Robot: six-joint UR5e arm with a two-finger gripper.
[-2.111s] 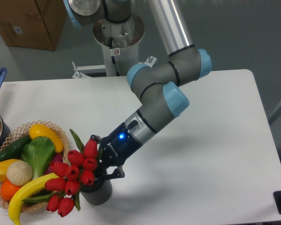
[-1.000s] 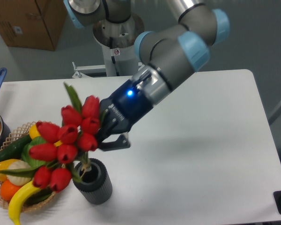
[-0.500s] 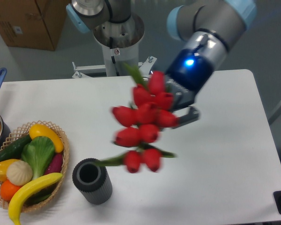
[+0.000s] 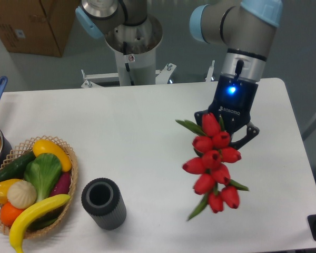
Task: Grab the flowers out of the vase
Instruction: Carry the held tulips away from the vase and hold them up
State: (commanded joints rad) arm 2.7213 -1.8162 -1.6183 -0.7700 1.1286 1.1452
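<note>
my claw (image 4: 227, 126) is clamped on the flowers (image 4: 213, 161), gripping the bunch near its upper end, where the buds hide the exact contact from the camera. the red tulip heads hang below and in front of my claw, with a leaf poking out to the left and the stem ends trailing down. the whole bunch is in the air above the right half of the counter (image 4: 147, 132), touching nothing else. the vase (image 4: 104, 203) stands upright and hollow at the front left, well apart from the bunch, just beside the wicker basket (image 4: 68, 179) of fruit and vegetables.

as i judge it, the pick-up step is essentially done: the flowers are out of the vase and carried clear of it. what the next move calls for is mostly a steady grip, since the heavy heads dangle and could swing or slip. any further travel should be slow and level, with the trailing stems kept off the counter.
</note>
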